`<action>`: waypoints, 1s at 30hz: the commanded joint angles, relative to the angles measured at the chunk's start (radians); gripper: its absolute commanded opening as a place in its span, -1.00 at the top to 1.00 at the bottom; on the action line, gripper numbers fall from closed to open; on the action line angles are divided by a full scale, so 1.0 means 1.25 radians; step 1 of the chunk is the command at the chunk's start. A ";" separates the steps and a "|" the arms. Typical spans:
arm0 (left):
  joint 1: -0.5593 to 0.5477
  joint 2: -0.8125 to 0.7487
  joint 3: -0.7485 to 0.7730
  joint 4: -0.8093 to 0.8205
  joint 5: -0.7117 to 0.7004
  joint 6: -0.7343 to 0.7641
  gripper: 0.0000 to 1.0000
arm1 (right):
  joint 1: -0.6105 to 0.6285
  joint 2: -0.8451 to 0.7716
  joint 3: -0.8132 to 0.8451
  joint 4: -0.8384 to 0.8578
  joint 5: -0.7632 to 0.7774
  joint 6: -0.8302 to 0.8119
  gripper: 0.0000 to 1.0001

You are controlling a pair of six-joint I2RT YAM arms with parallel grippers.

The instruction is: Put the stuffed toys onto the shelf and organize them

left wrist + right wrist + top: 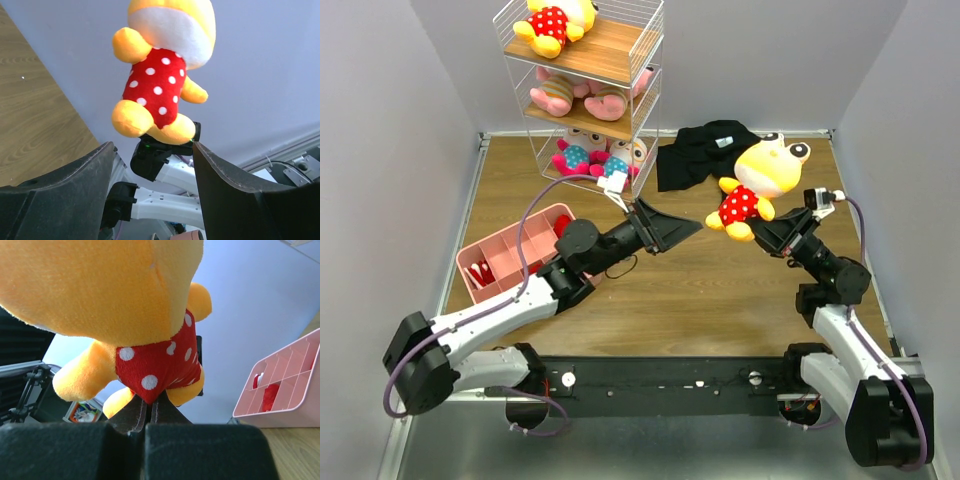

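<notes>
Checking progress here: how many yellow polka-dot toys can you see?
2. One toy lies on the shelf's top board; the other is held in the air by the right gripper, pinched at its red outfit. I see no others, though the lower tiers are crowded.

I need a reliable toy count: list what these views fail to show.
Top external: top edge crops the shelf and the upper yellow toy.
Top external: bottom-tier toys overlap each other; count uncertain.
Right wrist: held toy fills view, face hidden.
Left wrist: top edge crops its head.
</notes>
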 commanded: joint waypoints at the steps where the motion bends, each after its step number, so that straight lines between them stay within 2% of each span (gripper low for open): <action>1: -0.039 0.056 0.052 0.019 -0.097 0.015 -0.46 | 0.006 -0.017 -0.014 0.262 0.003 -0.022 0.99; 12: -0.097 0.151 0.115 0.017 -0.144 -0.023 -0.47 | 0.007 -0.090 -0.017 0.120 0.019 -0.123 0.99; 15: -0.102 0.168 0.115 0.052 -0.144 -0.035 -0.41 | 0.007 -0.097 -0.027 0.086 0.017 -0.142 0.99; 19: -0.104 0.178 0.134 0.059 -0.144 -0.028 -0.04 | 0.007 -0.084 -0.053 0.074 0.017 -0.150 0.99; 20: -0.104 0.178 0.133 0.064 -0.144 -0.027 0.22 | 0.007 -0.075 -0.057 0.072 0.015 -0.151 0.99; 22: -0.104 0.174 0.134 0.069 -0.170 -0.018 0.50 | 0.007 -0.068 -0.065 0.068 0.012 -0.153 0.94; 23: -0.104 0.173 0.137 0.066 -0.172 -0.013 0.66 | 0.007 -0.063 -0.068 0.068 0.008 -0.159 0.89; 24: -0.104 0.168 0.139 0.063 -0.173 -0.007 1.00 | 0.007 -0.054 -0.069 0.065 0.006 -0.164 0.72; 26: -0.104 0.158 0.153 0.015 -0.195 0.019 1.00 | 0.007 -0.048 -0.073 0.045 -0.009 -0.179 0.47; 27: -0.103 0.140 0.159 -0.005 -0.208 0.032 1.00 | 0.007 -0.045 -0.071 0.032 -0.015 -0.184 0.21; 29: -0.102 0.113 0.166 -0.060 -0.252 0.071 1.00 | 0.007 -0.049 -0.069 -0.002 -0.025 -0.198 -0.08; 30: -0.098 0.079 0.168 -0.078 -0.269 0.082 1.00 | 0.009 -0.052 -0.069 -0.008 -0.026 -0.202 -0.34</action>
